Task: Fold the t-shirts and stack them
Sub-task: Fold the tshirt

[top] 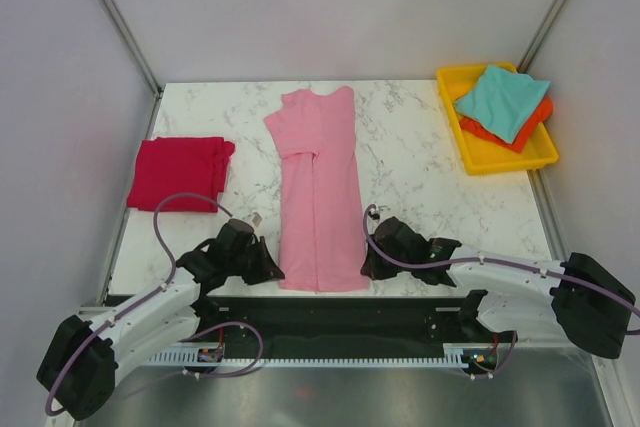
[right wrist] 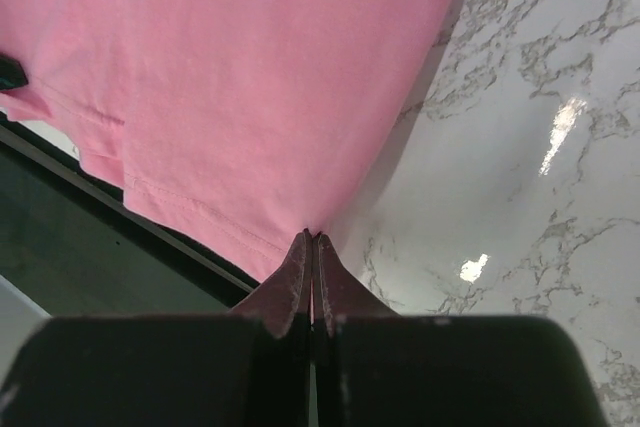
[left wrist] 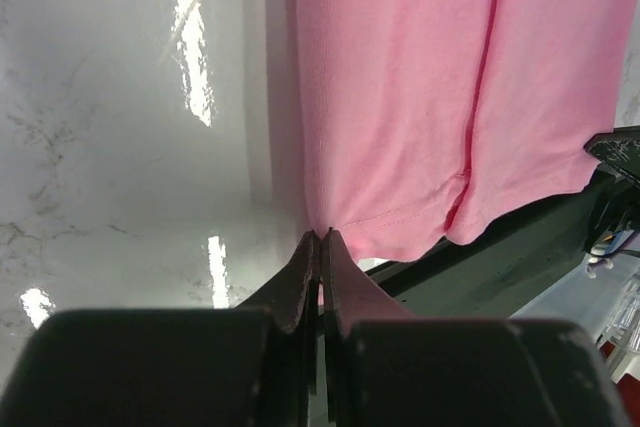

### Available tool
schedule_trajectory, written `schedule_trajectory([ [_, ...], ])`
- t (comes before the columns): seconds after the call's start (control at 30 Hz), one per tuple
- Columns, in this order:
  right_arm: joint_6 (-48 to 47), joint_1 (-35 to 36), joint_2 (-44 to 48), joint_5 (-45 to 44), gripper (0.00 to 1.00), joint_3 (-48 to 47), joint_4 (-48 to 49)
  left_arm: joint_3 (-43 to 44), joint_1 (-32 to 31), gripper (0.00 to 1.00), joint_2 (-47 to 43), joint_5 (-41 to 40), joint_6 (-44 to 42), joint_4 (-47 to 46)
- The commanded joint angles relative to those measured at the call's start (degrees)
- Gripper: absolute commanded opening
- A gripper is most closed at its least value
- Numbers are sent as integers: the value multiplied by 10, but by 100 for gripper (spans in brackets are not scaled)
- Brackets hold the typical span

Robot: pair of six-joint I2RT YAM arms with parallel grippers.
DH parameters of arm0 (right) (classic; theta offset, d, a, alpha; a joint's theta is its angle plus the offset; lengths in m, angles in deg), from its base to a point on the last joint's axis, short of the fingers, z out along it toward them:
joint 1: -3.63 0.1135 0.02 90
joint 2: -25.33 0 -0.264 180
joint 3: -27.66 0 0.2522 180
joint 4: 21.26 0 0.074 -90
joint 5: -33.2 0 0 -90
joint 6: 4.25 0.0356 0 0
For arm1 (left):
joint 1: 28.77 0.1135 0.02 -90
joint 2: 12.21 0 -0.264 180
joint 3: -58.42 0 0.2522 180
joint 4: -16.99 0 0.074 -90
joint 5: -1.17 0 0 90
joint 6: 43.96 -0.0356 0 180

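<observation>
From above, the pink shirt (top: 318,197) lies down the middle of the bench (top: 420,167), folded into a long strip, with its collar at the far end and its hem at the near edge. The left tool (top: 274,273) sits at the hem's left corner and the right tool (top: 367,269) at its right corner. A red shirt (top: 178,173) lies folded at the bench's left side. In the yellow tray (top: 480,157) at the far right, a teal shirt (top: 500,99) rests on an orange shirt (top: 520,127).

Through the left wrist camera, the left tool (left wrist: 321,239) has its jaws together, pinching the very corner of the pink shirt (left wrist: 400,97) where it meets the bench (left wrist: 120,167).

Through the right wrist camera, the right tool (right wrist: 312,239) is likewise pressed together on the opposite hem corner of the pink shirt (right wrist: 230,77), with the marbled bench (right wrist: 520,197) beside it.
</observation>
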Motion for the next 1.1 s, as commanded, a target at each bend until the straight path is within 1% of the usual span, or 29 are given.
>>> schedule_trajectory([
  [0.0,-10,3,27,-9,0,-27,-4,18,-3,2,-19,8,17,3],
  [0.13,-14,4,48,-20,0,-47,-15,35,-3,2,-47,15,26,11],
  [0.23,-21,2,43,-40,0,-80,-32,85,-3,2,-41,-12,23,34],
  [0.37,-32,-16,18,-63,0,-134,-43,136,5,2,-26,-42,31,34],
  [0.47,-43,-52,-6,-75,0,-167,-45,182,19,2,9,-70,27,32],
  [0.5,-46,-75,-20,-73,0,-175,-45,193,26,2,37,-72,25,28],
  [0.6,-62,-121,-56,-55,0,-210,-45,219,49,2,77,-80,25,-6],
  [0.63,-66,-132,-67,-42,0,-221,-45,226,69,2,102,-67,26,-17],
  [0.7,-76,-155,-100,-32,0,-252,-46,230,95,2,124,-48,27,-56],
  [0.73,-80,-161,-112,-26,0,-263,-46,236,120,2,148,-38,28,-68],
  [0.83,-94,-180,-159,-24,0,-311,-49,259,163,2,188,-11,31,-101],
  [0.87,-97,-187,-173,-18,0,-337,-55,266,171,2,216,3,35,-109],
  [0.93,-99,-198,-207,-16,0,-359,-60,285,187,2,241,21,37,-139],
  [0.97,-99,-201,-217,-12,0,-376,-60,292,190,2,268,22,38,-146],
  [1.07,-96,-211,-259,-11,0,-412,-63,331,193,2,311,19,38,-150],
])
